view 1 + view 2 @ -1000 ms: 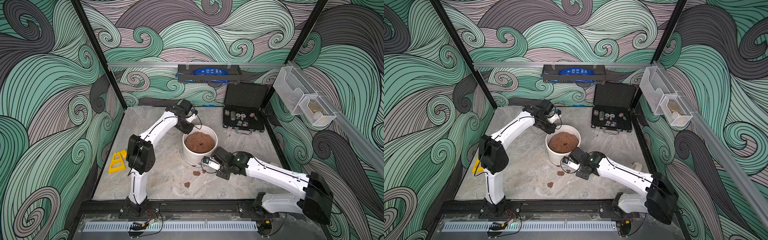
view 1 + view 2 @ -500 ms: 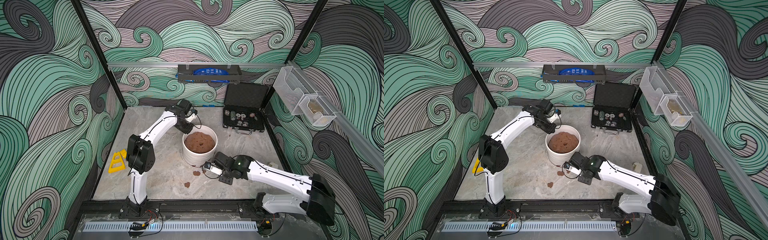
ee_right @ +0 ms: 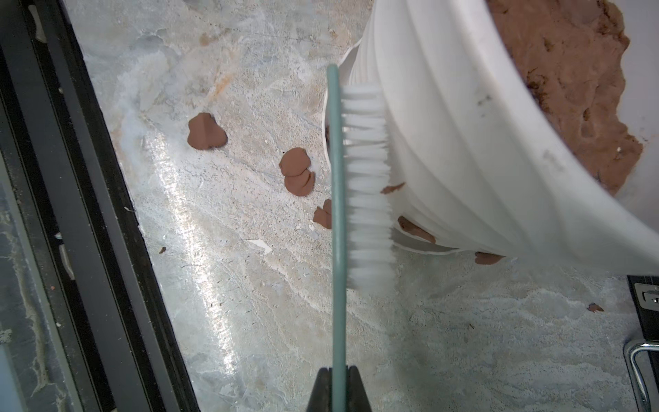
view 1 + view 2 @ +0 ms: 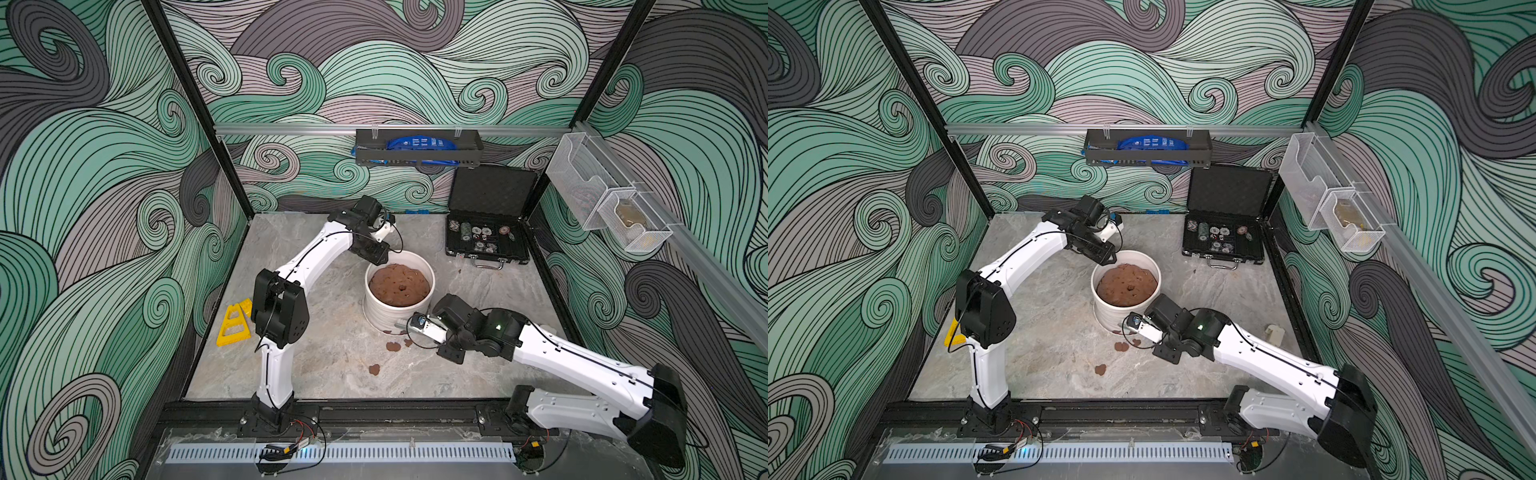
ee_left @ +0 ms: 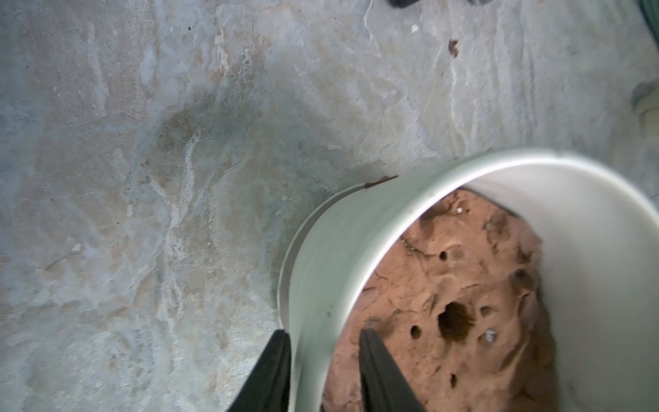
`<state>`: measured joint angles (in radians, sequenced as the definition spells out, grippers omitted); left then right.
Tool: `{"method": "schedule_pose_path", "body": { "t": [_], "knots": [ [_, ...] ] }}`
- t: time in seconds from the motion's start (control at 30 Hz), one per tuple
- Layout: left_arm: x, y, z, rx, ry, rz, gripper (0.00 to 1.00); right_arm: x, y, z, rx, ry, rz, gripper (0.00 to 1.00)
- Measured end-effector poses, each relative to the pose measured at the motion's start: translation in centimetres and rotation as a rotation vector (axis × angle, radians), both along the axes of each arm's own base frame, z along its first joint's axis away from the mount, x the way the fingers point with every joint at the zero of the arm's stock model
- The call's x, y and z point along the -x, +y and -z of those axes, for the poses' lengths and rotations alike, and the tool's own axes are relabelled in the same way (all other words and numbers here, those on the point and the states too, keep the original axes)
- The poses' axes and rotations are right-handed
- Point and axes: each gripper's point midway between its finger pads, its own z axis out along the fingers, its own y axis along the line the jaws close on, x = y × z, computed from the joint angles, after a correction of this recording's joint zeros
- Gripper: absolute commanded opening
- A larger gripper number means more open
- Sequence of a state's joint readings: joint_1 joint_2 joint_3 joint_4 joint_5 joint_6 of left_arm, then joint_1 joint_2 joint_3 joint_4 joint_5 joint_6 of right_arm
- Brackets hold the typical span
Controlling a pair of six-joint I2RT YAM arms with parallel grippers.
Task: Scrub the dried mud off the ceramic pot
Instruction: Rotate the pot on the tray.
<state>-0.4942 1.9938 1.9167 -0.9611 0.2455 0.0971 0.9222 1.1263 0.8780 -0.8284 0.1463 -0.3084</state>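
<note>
On marble (image 4: 332,353), left hand (image 5: 322,333) has seemingly spread astride pot (image 5: 356,221) (right hand (image 3: 338,371) pinches brush (image 3: 367,178)).

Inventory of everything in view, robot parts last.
White ribbed ceramic pot: 1, white, table centre.
Brown soil mass: 1, brown, inside pot.
Dried mud flakes: several, reddish-brown, table beside pot, some on its wall.
Teal-handled bristle brush: 1, teal and white, against pot wall.
Open black poker-chip case: 1, black, back right.
Yellow triangular plastic pieces: 2, yellow, left edge.
Black wall shelf: 1, black, back wall.
Clear wall bins: 2, clear, right wall.
Grey marbled table: 1, grey.
Left end effector: 1, black, open astride pot rim.
Right end effector: 1, black, shut on brush.
</note>
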Motion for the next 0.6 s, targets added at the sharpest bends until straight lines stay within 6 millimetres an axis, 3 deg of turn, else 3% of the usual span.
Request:
{"method": "schedule_pose_path", "body": {
  "t": [0.2, 0.3, 0.43, 0.6],
  "knots": [
    [0.4, 0.2, -3.5, 0.048, -0.050, -0.062, 0.69, -0.3, 0.1, -0.9, -0.049, -0.011, 0.005, 0.00],
    [1.2, 1.1, -5.3, 0.036, -0.065, -0.147, 0.96, -0.6, 0.0, -1.6, -0.079, -0.025, 0.008, 0.00],
    [3.0, 2.7, -7.0, 0.034, -0.068, -0.300, 0.99, -0.9, 0.6, -2.9, -0.123, -0.034, -0.006, 0.00],
    [6.4, 4.0, -6.3, 0.029, 0.001, -0.482, 0.94, -1.4, 1.3, -5.1, -0.206, -0.068, -0.017, 0.00]
  ]
}}
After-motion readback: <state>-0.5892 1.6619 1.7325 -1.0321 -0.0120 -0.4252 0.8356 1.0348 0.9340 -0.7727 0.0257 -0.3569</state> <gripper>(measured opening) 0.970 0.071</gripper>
